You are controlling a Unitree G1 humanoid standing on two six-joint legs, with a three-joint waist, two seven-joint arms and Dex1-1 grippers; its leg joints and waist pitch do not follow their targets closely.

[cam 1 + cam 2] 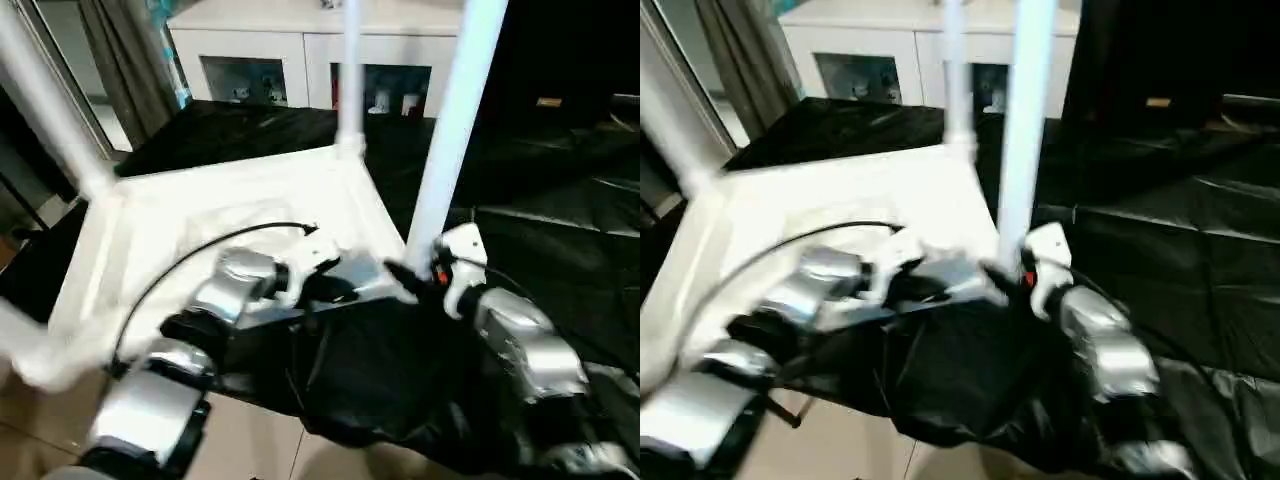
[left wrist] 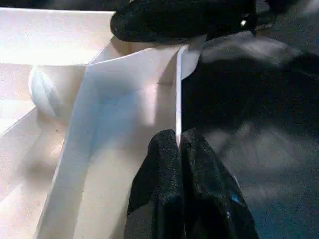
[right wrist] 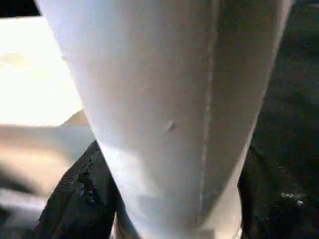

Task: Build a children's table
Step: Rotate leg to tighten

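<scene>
**Spotter:** Where's the leg from your right pincer?

**Me:** Near-corner leg (image 1: pixel 452 120) stands upright, long axis vertical, its base at the near right corner of the upturned tabletop (image 1: pixel 150 235). My right pincer (image 1: pixel 408 282) straddles that base, a finger on each side; whether they bear on it, I can't tell.

**Spotter:** Left?

**Me:** Left pincer (image 2: pixel 180 164) pressed together, pinching the tabletop's near rim just beside that corner. Right arm's nearer the leg.
</scene>
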